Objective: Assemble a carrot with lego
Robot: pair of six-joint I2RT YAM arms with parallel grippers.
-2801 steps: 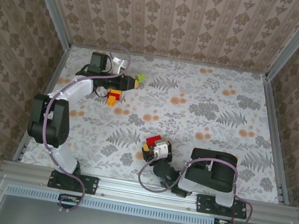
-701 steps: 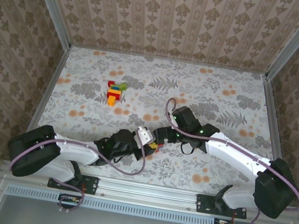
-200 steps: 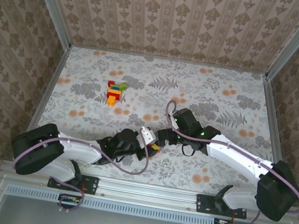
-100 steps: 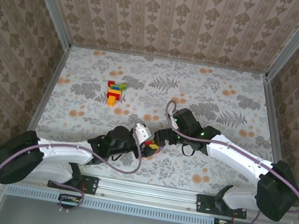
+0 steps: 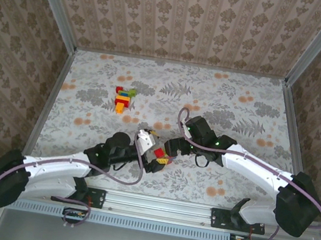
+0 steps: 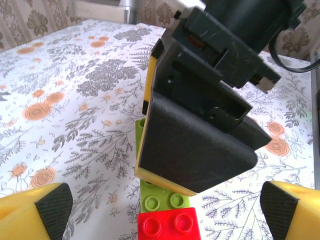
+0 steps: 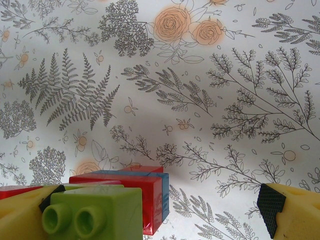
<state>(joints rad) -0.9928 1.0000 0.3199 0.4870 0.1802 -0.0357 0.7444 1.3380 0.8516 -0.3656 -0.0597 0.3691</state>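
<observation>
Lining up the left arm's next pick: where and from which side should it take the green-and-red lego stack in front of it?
Probably the red brick at the near end, jaws on its smooth side faces, coming straight in from the left gripper. Its studs face the left gripper, and a finger of the right gripper covers much of the green brick.

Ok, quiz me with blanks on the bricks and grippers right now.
Left wrist view: the red brick sits below a ____ one.
Right wrist view: a ____ brick shows directly behind the red one.
The left gripper and right gripper both stand ____.
Top view: the separate brick pile lies on the ____ arm's side.
Missing: green, blue, open, left.
</observation>
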